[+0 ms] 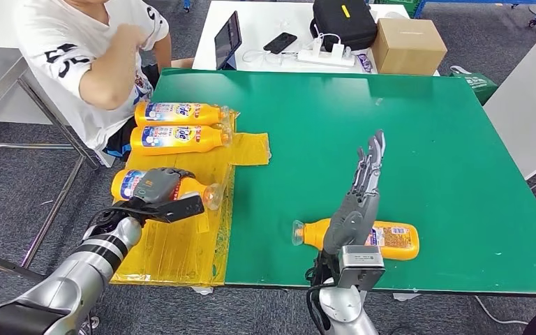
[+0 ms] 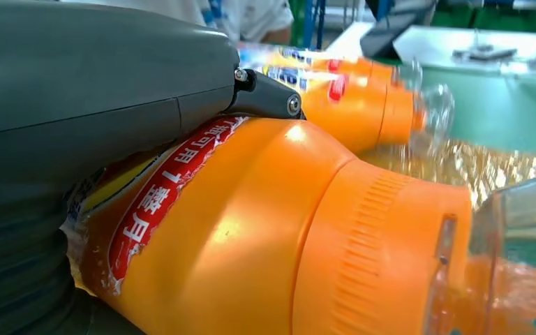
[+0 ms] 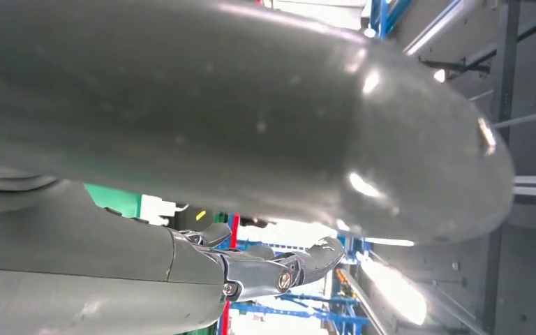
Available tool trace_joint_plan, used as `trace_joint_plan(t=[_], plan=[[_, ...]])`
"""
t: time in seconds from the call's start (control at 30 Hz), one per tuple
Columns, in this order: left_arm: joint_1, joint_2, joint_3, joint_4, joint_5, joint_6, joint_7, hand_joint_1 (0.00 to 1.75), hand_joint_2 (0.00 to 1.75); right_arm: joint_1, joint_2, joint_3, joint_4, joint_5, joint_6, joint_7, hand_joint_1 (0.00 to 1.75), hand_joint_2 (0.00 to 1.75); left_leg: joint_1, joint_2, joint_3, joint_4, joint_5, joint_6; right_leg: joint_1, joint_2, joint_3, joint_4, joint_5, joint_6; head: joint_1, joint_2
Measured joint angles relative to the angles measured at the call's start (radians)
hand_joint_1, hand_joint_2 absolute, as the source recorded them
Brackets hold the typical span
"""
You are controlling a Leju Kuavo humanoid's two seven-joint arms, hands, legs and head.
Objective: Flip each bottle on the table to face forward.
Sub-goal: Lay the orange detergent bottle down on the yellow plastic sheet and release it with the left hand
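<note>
Several orange bottles with clear caps lie on their sides. Two lie side by side at the back of the yellow sheet [image 1: 174,248], labels up: one [image 1: 178,112] and one [image 1: 178,137]. My left hand [image 1: 159,188] grips a third bottle [image 1: 124,183] on the sheet, fingers over its far side and thumb along its near side. The left wrist view has that bottle [image 2: 265,230] pressed against my hand [image 2: 77,105]. A fourth bottle [image 1: 395,239] lies near the green table's [image 1: 405,132] front edge. My right hand [image 1: 359,195] stands above it, holding nothing, its fingers [image 3: 279,269] straight.
A person [image 1: 91,49] in a white shirt sits at the table's far left corner, close to the two back bottles. Behind the green table a white table carries a tablet [image 1: 227,38], a phone [image 1: 280,42], a black bag [image 1: 343,22] and a cardboard box [image 1: 409,45].
</note>
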Motion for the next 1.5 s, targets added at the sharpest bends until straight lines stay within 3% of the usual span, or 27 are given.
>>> trace_joint_plan(t=[0.1, 0.23, 0.33, 0.4, 0.53, 1.3, 1.5], plan=[[-0.01, 0.002, -0.016, 0.018, -0.007, -0.036, -0.016, 1.67, 1.75, 0.0, 0.0, -0.005, 0.008, -0.007, 0.017, 0.0, 0.0, 0.0, 0.0, 0.0, 0.0, 0.0, 0.0, 0.0, 0.0, 0.0, 0.0, 0.0, 0.0, 0.0, 0.0, 0.0], [-0.017, 0.003, -0.038, 0.039, -0.012, -0.086, -0.035, 0.21, 1.75, -0.001, 0.0, -0.008, 0.023, -0.013, 0.036, 0.0, 0.0, 0.0, 0.0, 0.0, 0.0, 0.0, 0.0, 0.0, 0.0, 0.0, 0.0, 0.0, 0.0, 0.0, 0.0, 0.0], [-0.018, 0.005, -0.05, 0.056, -0.002, -0.134, -0.054, 0.05, 1.75, -0.001, 0.0, -0.012, 0.036, -0.023, 0.049, 0.0, 0.0, 0.0, 0.0, 0.0, 0.0, 0.0, 0.0, 0.0, 0.0, 0.0, 0.001, 0.0, 0.0, 0.0, 0.0, 0.0], [-0.017, 0.007, -0.051, 0.066, 0.012, -0.157, -0.07, 0.0, 1.75, -0.001, 0.0, -0.013, 0.045, -0.026, 0.056, 0.0, 0.0, 0.0, 0.0, 0.0, 0.0, 0.0, 0.0, 0.0, 0.0, 0.0, 0.001, 0.0, 0.0, 0.0, 0.0, 0.0], [-0.017, 0.011, -0.051, 0.074, 0.046, -0.181, -0.096, 0.0, 0.0, -0.002, 0.002, -0.019, 0.062, -0.028, 0.067, 0.0, 0.0, 0.0, 0.0, -0.001, 0.0, 0.0, 0.0, 0.0, 0.0, 0.0, 0.001, 0.0, 0.0, 0.0, 0.0, 0.0], [-0.015, 0.015, -0.051, 0.077, 0.094, -0.228, -0.133, 0.0, 0.0, -0.009, 0.01, -0.036, 0.112, -0.029, 0.072, 0.0, 0.0, 0.0, 0.0, -0.001, 0.003, 0.0, 0.0, 0.0, 0.0, 0.0, 0.005, 0.0, 0.0, 0.0, 0.0, 0.0], [-0.015, 0.016, -0.048, 0.076, 0.194, -0.343, -0.185, 0.0, 0.0, -0.015, 0.01, -0.036, 0.122, -0.03, 0.085, 0.0, 0.0, 0.0, 0.0, -0.001, 0.004, 0.0, 0.0, 0.0, 0.0, 0.0, 0.006, 0.0, 0.0, 0.0, 0.0, 0.0]])
